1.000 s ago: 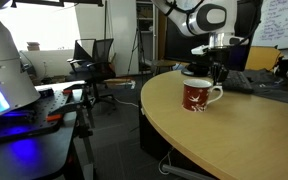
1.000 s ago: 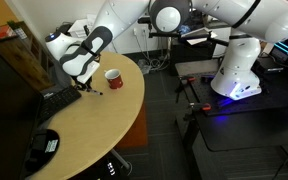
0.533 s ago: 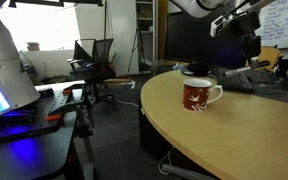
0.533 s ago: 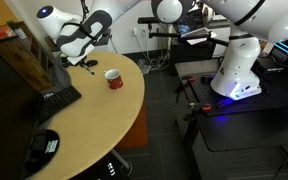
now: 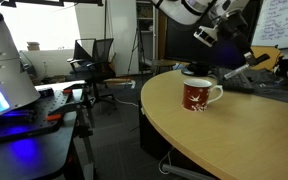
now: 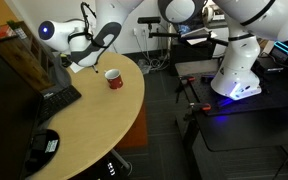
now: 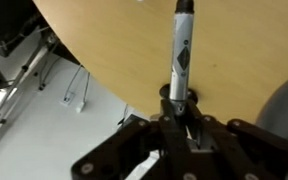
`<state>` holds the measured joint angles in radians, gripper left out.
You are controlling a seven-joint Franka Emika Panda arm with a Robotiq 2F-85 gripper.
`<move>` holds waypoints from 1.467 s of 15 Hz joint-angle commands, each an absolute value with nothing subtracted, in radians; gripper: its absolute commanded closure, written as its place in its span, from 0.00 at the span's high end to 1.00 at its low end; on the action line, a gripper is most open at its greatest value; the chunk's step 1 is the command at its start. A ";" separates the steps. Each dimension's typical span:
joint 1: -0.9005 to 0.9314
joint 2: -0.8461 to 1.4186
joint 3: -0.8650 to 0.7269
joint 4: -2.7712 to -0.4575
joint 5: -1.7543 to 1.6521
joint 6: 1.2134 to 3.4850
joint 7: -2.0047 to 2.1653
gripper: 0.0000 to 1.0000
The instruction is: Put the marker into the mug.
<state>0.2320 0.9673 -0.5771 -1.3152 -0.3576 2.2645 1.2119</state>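
Note:
The dark red mug (image 5: 197, 95) with a white handle stands upright on the round wooden table (image 5: 254, 135); it also shows in an exterior view (image 6: 112, 78). My gripper (image 7: 179, 105) is shut on the slim marker (image 7: 182, 50), which sticks out from the jaws over the table top. In both exterior views the gripper (image 5: 212, 35) (image 6: 82, 62) hangs tilted in the air above the table, beyond the mug and apart from it. The mug does not show in the wrist view.
A black round thing (image 5: 196, 70) lies on the table behind the mug. A keyboard (image 6: 56, 100) and a dark monitor (image 6: 14, 75) stand at the table's edge, with a small black device (image 6: 42, 145) nearer. An office chair (image 5: 96, 60) and a white robot base (image 6: 239, 70) stand off the table.
The gripper has risen from the table surface behind the mug with the marker in its jaws and has tilted while high above the table. The mug has not moved.

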 commanded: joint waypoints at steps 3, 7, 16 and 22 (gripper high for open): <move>0.369 0.879 -0.670 -1.473 -0.571 2.117 1.562 0.05; 0.410 0.835 -0.617 -1.507 -0.694 1.795 1.677 0.05; 0.284 0.801 -0.302 -1.516 -0.751 1.656 1.684 0.05; 0.233 0.809 -0.268 -1.504 -0.767 1.707 1.774 0.05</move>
